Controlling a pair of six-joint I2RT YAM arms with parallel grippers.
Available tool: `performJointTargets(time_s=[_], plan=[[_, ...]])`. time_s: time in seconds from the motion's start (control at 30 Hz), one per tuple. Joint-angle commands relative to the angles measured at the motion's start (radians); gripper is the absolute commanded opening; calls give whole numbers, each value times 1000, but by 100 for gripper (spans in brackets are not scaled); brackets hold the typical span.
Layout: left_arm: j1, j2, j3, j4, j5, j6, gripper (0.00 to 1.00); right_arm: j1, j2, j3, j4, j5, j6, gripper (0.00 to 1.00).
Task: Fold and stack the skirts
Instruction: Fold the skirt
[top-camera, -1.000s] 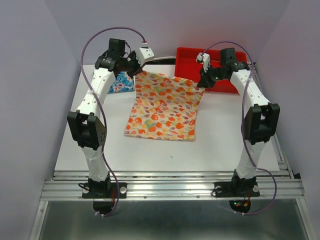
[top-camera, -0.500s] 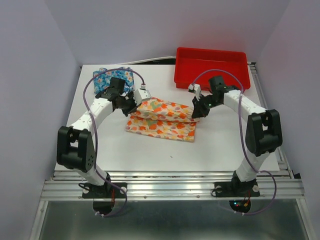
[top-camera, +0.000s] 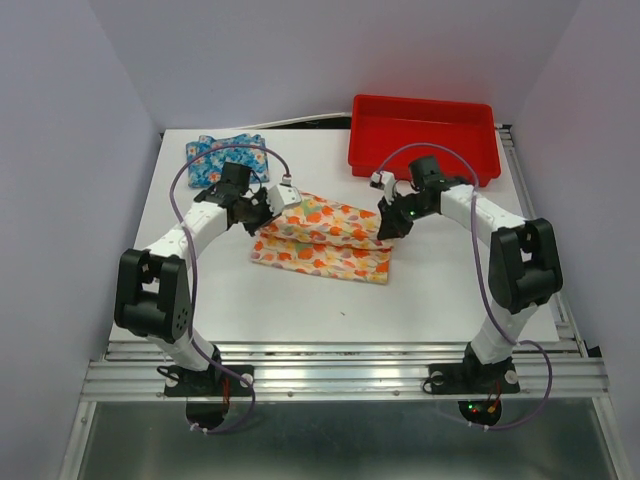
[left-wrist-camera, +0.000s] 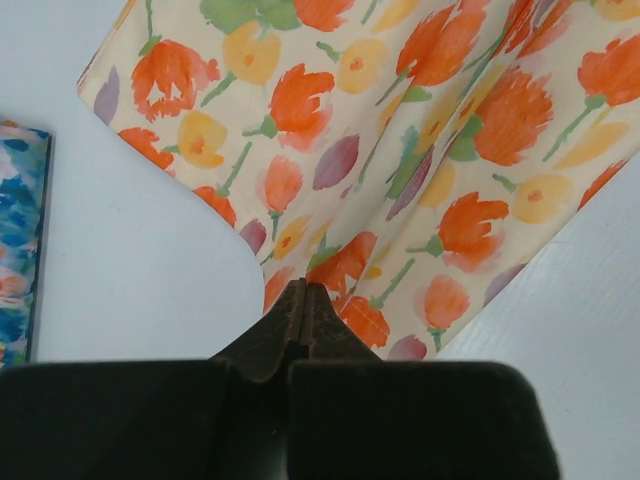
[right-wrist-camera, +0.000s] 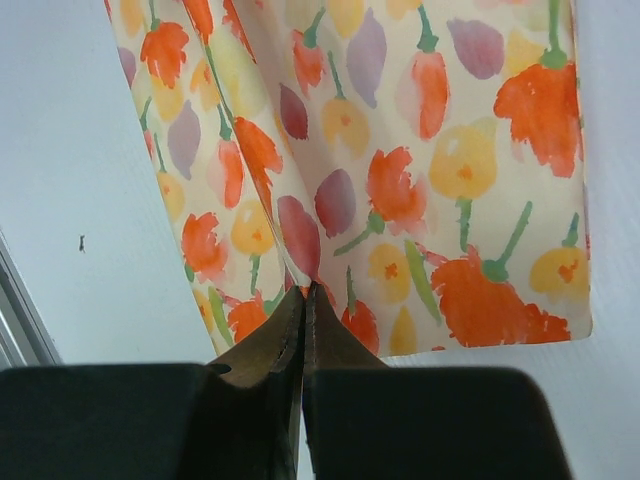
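Two pinches clamped shut: left gripper (top-camera: 272, 208) and right gripper (top-camera: 385, 222) carried cream skirt (top-camera: 325, 240) far edge nearward, so first fold nearly laid.

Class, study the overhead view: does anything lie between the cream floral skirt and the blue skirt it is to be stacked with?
No object does. Only bare table separates the cream skirt from the blue skirt; the left arm's own wrist hangs over that gap.

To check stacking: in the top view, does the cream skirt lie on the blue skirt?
No, the cream skirt lies on the table, apart from the blue skirt.
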Motion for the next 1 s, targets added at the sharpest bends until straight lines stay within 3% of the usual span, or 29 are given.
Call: performJointTargets(time_s=[0.0,0.47,0.83,0.93,0.97], plan=[[14,-23,55,-7,-31,38,0,-1,-47,68,-9,21,15,1],[14,-106,-67,-36,-51,93,0,65,-71,-101,21,26,18,1],[11,-60,-140,-11,-42,96,0,74,-62,-136,8,3,-2,1],[11,-43,-134,-10,-59,98,0,85,-67,-138,-21,-7,-22,16],[11,-34,-121,-26,-59,99,9,94,-65,-130,-35,-16,-44,21]])
